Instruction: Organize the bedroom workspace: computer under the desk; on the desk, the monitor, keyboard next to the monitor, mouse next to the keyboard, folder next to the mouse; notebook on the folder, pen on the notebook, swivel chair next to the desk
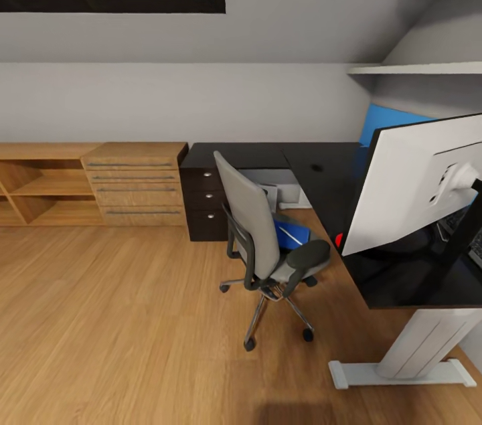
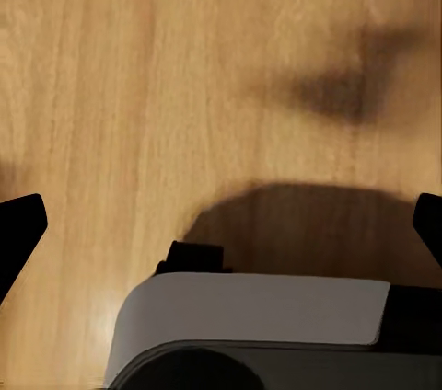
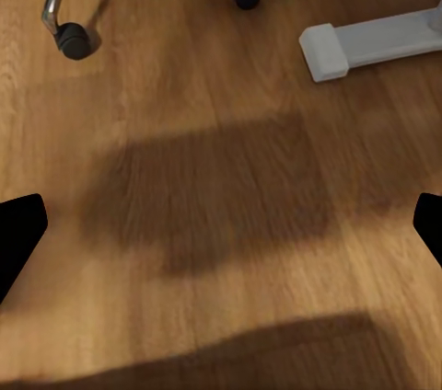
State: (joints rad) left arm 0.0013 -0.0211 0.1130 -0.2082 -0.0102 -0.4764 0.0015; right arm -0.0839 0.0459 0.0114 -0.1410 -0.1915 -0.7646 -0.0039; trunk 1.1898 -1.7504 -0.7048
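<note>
— Folder (image 1: pixel 292 235) lies blue on your swivel chair (image 1: pixel 258 231) seat, between four and five o'clock from centre.

— And the desk (image 1: pixel 321 177)?

— At three o'clock, touching nothing of the chair; monitor (image 1: pixel 408 184) stands on it.

— Grippers?

— Left gripper (image 2: pixel 221 224) and right gripper (image 3: pixel 221 224) hang spread wide over the floor (image 1: pixel 120 318).

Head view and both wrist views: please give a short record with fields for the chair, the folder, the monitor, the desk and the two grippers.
swivel chair: on the wooden floor beside the desk, its back toward the camera
folder: blue, lying on the chair seat
monitor: standing on the desk, light grey back showing
desk: black top, white leg, dark drawers
left gripper: open, over bare floor
right gripper: open, over floor near the chair castors
</note>
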